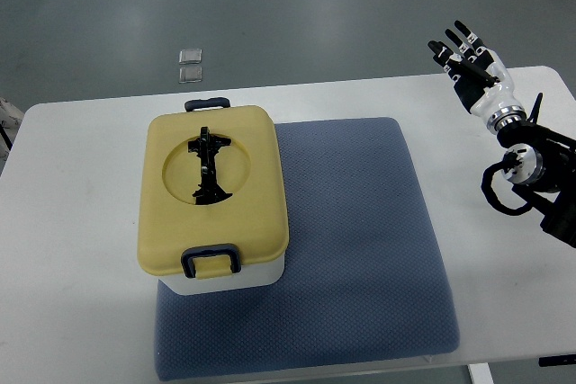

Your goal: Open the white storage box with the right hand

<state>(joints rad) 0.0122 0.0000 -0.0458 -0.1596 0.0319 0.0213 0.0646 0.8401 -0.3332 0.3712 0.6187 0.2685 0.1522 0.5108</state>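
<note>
So the white storage box (216, 213) sits at about 9 o'clock from the table's middle, parked on the left part of a blue-grey mat (360, 240). Its yellow lid (211, 191) is on and closed, with a black handle (209, 166) lying flat in the round recess on top and dark latches at the 12 and 6 o'clock edges of the lid. The box's left side hangs a bit past the mat's left edge onto the bare white table (72, 222).

The right hand (470, 58) is way off at 2 o'clock, hovering near the table's far right corner, fingers spread and released, holding nothing. It's well apart from the box, with the whole right stretch of mat lying bare between them. Plenty of bare tabletop at 9 o'clock too. Two small clear squares (190, 65) lie on the floor past the far edge, around 12 o'clock of the box
</note>
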